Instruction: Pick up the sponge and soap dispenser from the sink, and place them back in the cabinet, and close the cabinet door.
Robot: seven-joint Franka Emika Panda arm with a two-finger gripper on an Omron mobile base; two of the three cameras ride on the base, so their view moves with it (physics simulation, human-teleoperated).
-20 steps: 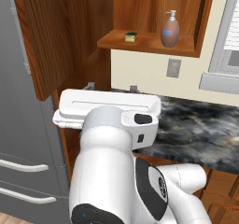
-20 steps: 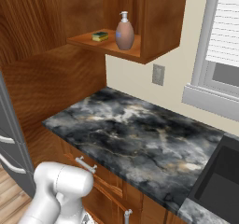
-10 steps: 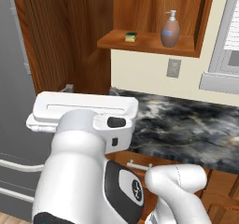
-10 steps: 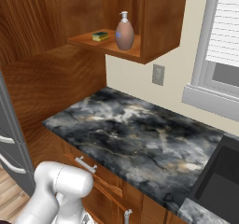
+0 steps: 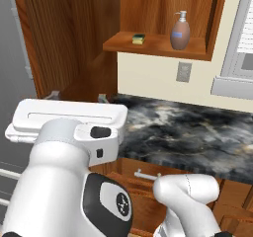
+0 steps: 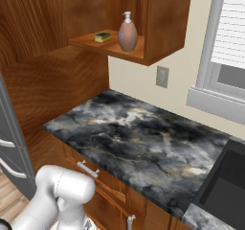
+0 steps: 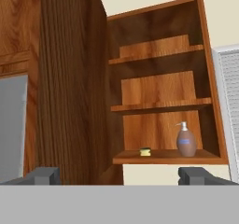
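My gripper [image 7: 118,175] hung empty, fingers wide apart, below the cabinet [image 7: 161,87]. The soap dispenser [image 7: 186,141] stood upright on the bottom shelf, pump up, with the sponge [image 7: 145,151] flat beside it. The cabinet door [image 7: 70,85] stood open edge-on, long axis vertical; a careless swing risked glancing off it.

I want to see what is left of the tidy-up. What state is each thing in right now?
soap dispenser: upright on the cabinet's bottom shelf.
sponge: lying flat on the same shelf, beside the dispenser, apart from it.
cabinet: open, upper shelves bare.
cabinet door: swung wide open, not yet closed.
gripper: open, holding nothing, facing the cabinet.
sink: nothing in the part that shows.
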